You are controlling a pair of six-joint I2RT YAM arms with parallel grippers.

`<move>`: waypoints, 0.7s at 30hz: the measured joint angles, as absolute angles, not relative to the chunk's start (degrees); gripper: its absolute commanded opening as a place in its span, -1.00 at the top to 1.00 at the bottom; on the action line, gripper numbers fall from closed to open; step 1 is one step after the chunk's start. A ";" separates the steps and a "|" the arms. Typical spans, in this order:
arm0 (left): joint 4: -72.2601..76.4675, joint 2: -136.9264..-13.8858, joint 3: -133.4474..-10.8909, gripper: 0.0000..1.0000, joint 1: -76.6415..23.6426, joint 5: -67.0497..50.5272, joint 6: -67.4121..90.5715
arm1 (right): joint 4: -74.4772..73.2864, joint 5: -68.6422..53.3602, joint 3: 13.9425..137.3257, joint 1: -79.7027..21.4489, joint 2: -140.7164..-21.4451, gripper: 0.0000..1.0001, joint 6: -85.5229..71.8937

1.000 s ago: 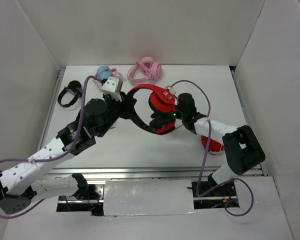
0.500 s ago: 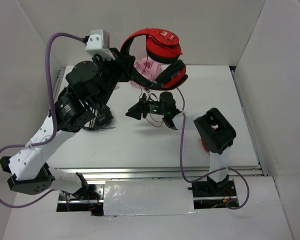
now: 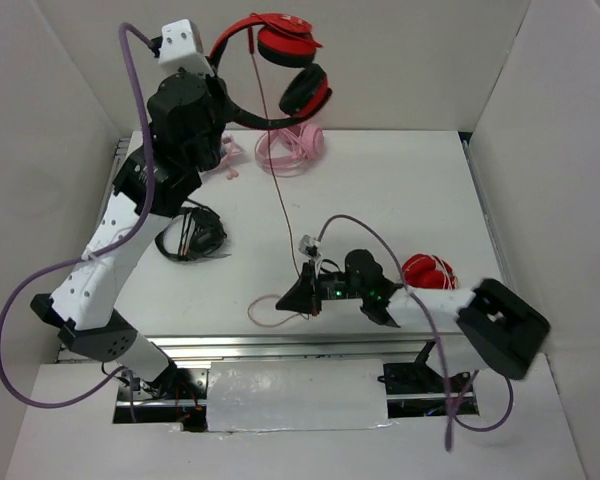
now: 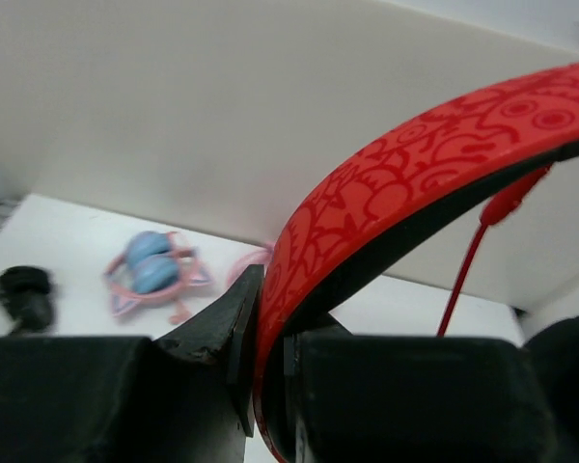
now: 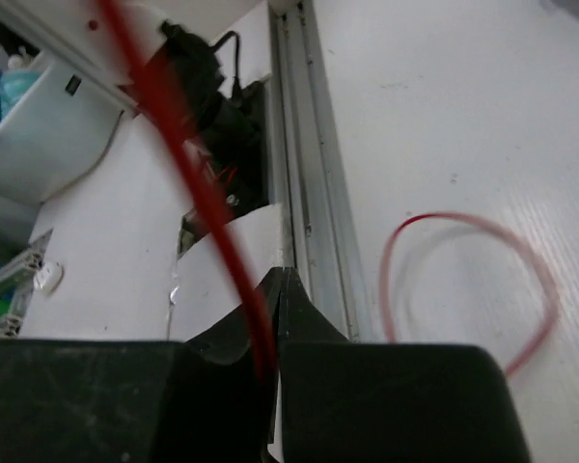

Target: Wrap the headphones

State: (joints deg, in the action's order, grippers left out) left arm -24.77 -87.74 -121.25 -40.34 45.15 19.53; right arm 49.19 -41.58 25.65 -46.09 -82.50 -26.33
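The red headphones (image 3: pixel 285 60) with black lining and cushions hang high over the table's back. My left gripper (image 3: pixel 223 112) is shut on their headband. In the left wrist view the patterned headband (image 4: pixel 396 183) is pinched in the gripper (image 4: pixel 268 357). The thin red cable (image 3: pixel 278 190) runs down from an ear cup to my right gripper (image 3: pixel 292 298), which is shut on it low near the front edge. In the right wrist view the cable (image 5: pixel 174 135) enters the closed gripper (image 5: pixel 273 289). The loose end forms a loop (image 5: pixel 463 280) on the table.
Pink headphones (image 3: pixel 290 148) lie at the back under the raised pair. Black headphones (image 3: pixel 192 235) lie at the left beside my left arm. A folded all-red pair (image 3: pixel 427 272) sits at the right. The metal front rail (image 3: pixel 280 345) is close to my right gripper.
My left arm lifted the headphones higher and further left and back. My right gripper moved down toward the front edge along the cable, which now hangs straight between them.
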 measured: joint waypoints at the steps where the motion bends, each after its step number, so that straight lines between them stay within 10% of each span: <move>1: -25.34 -88.33 -121.25 1.00 -38.48 45.25 19.88 | 47.55 -40.42 24.29 -47.24 -78.48 1.00 -25.74; 10: -26.00 -90.91 -109.01 1.00 -30.24 52.34 22.90 | 13.67 5.72 34.35 -62.19 -43.97 1.00 -17.47; 21: -27.88 -91.96 -84.97 1.00 -35.05 53.06 23.66 | 7.94 40.51 50.83 -62.87 -48.58 1.00 12.97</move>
State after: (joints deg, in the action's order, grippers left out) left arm -27.88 -91.96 -84.97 -35.05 53.06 23.66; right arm 7.94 40.51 50.83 -62.87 -48.58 12.97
